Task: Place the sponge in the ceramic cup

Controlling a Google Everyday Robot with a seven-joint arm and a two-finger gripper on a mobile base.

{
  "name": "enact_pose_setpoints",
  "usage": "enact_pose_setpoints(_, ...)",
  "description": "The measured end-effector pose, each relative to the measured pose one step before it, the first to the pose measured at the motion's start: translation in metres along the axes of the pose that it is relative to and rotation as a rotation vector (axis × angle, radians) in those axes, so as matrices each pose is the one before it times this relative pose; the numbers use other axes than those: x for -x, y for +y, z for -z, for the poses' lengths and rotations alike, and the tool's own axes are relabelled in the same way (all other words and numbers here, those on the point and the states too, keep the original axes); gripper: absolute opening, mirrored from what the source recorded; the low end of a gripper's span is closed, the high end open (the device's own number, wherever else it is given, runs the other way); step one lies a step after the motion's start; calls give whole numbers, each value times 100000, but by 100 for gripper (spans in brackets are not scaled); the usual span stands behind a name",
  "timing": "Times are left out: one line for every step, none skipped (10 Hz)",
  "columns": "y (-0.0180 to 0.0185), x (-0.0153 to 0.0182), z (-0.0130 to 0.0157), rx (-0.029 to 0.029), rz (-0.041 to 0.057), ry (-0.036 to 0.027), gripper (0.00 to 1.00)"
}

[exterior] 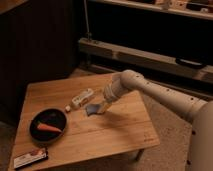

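The blue sponge lies flat near the middle of the wooden table. My gripper has come down at the sponge's right edge, fingers pointing at the tabletop and open, with nothing held. The white arm stretches in from the right and crosses the table's far right part. The ceramic cup is hidden behind the arm.
A white-and-tan tube-like package lies just behind the sponge to its left. A black round pan with a carrot sits at the left. A flat box lies at the front left corner. A dark shelf unit stands behind.
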Motion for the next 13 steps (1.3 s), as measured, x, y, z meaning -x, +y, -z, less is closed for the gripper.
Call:
enact_pose_setpoints(193, -612, -581, 733, -439, -1001, 71)
enact_pose_setpoints(215, -715, -342, 336, -869, -1529, 71)
enact_pose_setpoints(85, -213, -138, 169, -409, -825, 71)
enact_pose_setpoints(70, 52, -208, 675, 15, -604, 71)
enact_pose_setpoints(-106, 631, -572, 1175, 1014, -352, 71)
enact_pose_setpoints(-45, 367, -459, 1308, 849, 1014, 71)
enact_pose_setpoints(-24, 118, -420, 1334, 304, 2298, 71)
enact_pose_setpoints(-65, 204, -645, 1514, 170, 6607, 71)
enact_pose_setpoints(-35, 283, -516, 838, 137, 1934, 71)
enact_pose_setpoints(-120, -119, -257, 100, -1173, 935, 71)
enact_pose_setpoints(-262, 372, -546, 460, -531, 71, 71)
enact_pose_setpoints(-260, 418, -431, 429, -29, -189, 71)
enact_pose_setpoints(-172, 30, -173, 229, -582, -113, 71)
